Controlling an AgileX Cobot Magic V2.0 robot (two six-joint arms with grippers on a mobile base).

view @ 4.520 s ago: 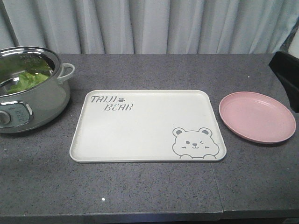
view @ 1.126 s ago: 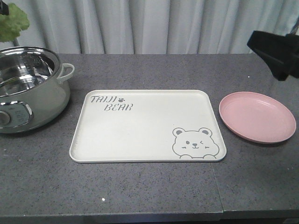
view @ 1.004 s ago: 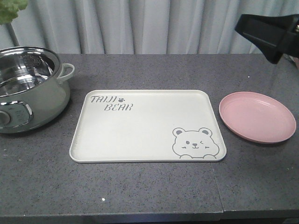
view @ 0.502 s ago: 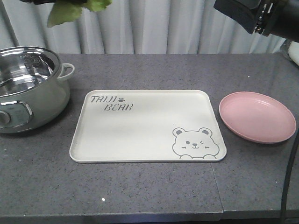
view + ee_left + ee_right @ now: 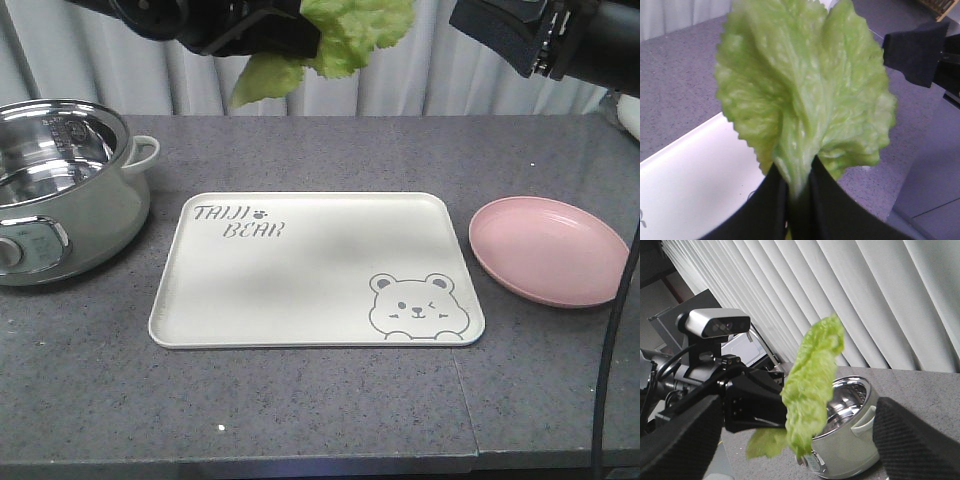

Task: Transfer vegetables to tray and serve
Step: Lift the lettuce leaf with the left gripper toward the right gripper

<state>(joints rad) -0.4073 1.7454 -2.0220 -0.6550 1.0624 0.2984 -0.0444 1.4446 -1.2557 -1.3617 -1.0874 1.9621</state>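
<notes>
Lettuce has swung right, pinched by its stem in the left claw (right claw wide, empty); the tray lies toward 6 o'clock.

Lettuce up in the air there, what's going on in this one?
The left gripper is pinching a lettuce leaf by its stem end and holding it high above the table, not yet on the tray. The tray lies bare, with a metal pot to one side and an empty pink plate to the other. The right gripper hangs open in the air, holding nothing.
</notes>
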